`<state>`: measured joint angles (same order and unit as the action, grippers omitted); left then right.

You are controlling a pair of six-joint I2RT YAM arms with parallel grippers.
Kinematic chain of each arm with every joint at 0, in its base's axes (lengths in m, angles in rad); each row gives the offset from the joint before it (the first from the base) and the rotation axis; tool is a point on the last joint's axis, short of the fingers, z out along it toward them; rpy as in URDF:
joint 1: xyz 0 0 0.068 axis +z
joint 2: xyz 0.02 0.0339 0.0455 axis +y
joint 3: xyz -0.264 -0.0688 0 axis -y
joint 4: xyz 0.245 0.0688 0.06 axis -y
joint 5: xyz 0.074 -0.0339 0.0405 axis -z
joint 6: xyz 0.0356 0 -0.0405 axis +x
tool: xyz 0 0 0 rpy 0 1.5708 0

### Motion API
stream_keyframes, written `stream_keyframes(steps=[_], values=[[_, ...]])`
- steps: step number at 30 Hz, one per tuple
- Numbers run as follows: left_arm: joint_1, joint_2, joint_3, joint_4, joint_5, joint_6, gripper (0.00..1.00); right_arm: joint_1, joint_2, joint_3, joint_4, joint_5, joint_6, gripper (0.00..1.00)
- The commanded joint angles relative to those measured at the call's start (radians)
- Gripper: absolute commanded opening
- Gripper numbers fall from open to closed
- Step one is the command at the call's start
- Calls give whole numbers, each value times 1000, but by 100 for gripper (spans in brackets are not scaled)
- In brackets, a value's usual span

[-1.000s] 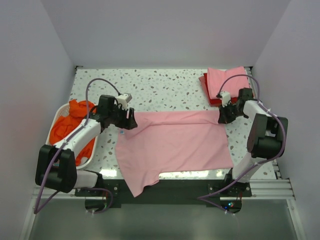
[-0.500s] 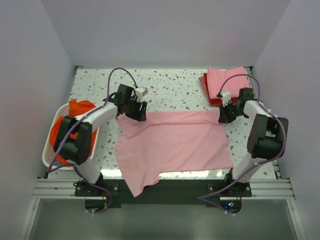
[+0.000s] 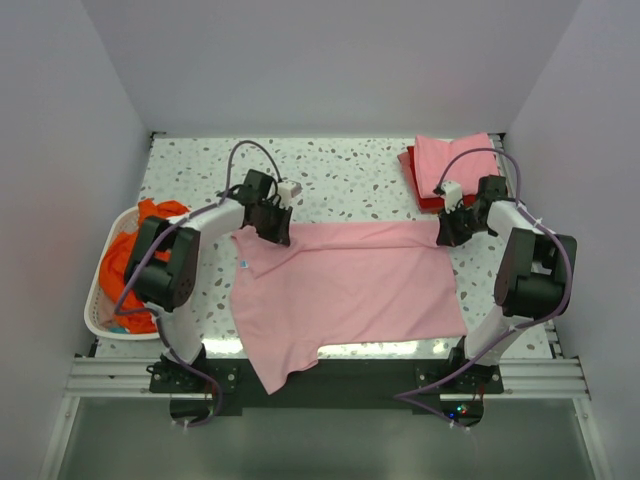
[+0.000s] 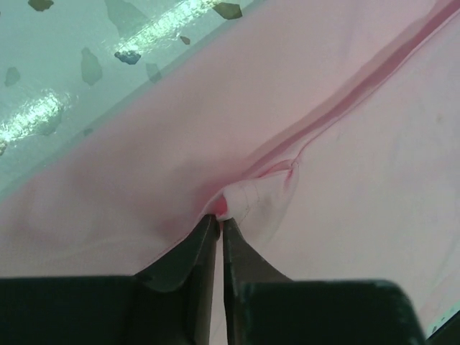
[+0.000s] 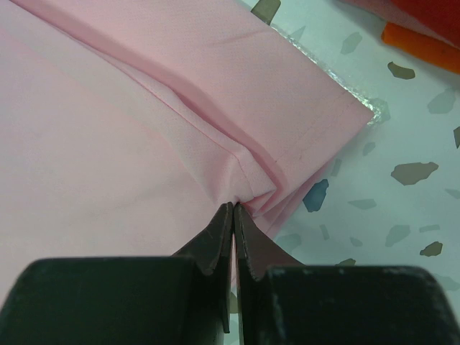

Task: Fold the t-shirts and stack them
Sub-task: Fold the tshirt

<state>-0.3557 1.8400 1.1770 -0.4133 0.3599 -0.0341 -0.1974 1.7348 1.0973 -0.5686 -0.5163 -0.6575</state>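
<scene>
The light pink t-shirt lies spread flat across the desk. The left tool and the right tool are each clenched on a pinch of its far edge. A fold appears to be starting. Next, both should lift evenly and carry that edge toward the near side, keeping the cloth taut.

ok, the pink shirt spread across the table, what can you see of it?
The spread pink t-shirt is soft, light pink knit, lying mostly flat on the speckled table. Its far edge is doubled over in a fold, a small label shows near its left edge, and one near-left part hangs over the table's front. The left gripper pinches the fold's left end, the right gripper its right corner, both shut on cloth.
</scene>
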Motion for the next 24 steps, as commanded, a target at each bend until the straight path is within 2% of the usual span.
stream_keyframes(steps=[1,3,7,16,24], values=[[0,4,41,-12,76,16,10,-4,-6,18,19,-28,1,3],[0,-11,29,-9,91,11,4,-2,-11,15,19,-25,1,3],[0,-82,-2,-2,105,3,0,-5,-20,13,24,-22,1,2],[-12,-205,-122,-13,165,-21,0,-13,-24,10,23,-24,-8,2],[-37,-217,-188,-16,182,-21,2,-19,-29,9,1,-33,-48,4]])
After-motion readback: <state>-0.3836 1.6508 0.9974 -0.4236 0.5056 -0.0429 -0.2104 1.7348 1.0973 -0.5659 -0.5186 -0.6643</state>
